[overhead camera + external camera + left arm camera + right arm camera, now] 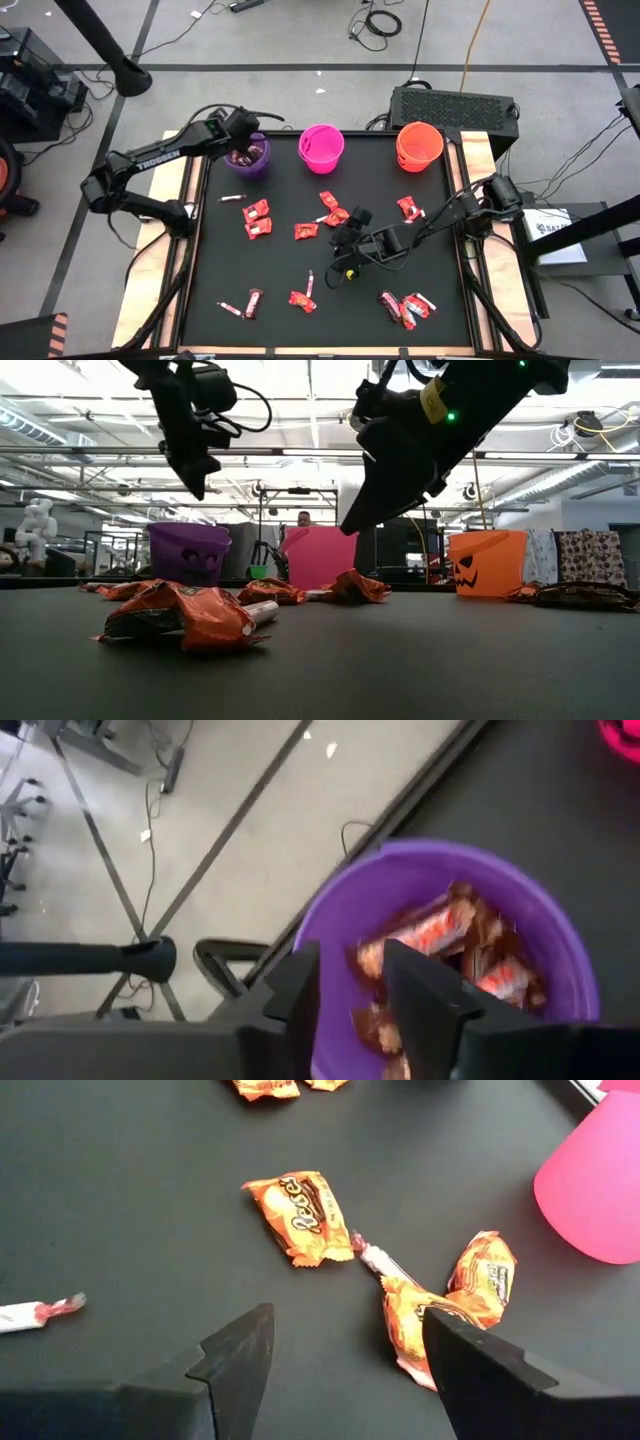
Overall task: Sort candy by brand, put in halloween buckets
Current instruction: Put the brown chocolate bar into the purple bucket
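Below, crinkly foil candy [302, 1215] on matte mat [130, 1230].

The table [200, 300] has a black top with bare wooden strips [150, 270] along its sides. Off its edge at about 1 o'clock sits a black vented box [452, 104] on the grey floor [300, 40]. Dark tape lines [300, 68] cross that floor, and loose cables [378, 20] lie at 12 o'clock. At 10 o'clock a black stand foot [128, 75] rests on the floor. At 3 o'clock lies a white labelled box [555, 225]. Across the room, a person [303, 519] stands under ceiling trusses [90, 410].
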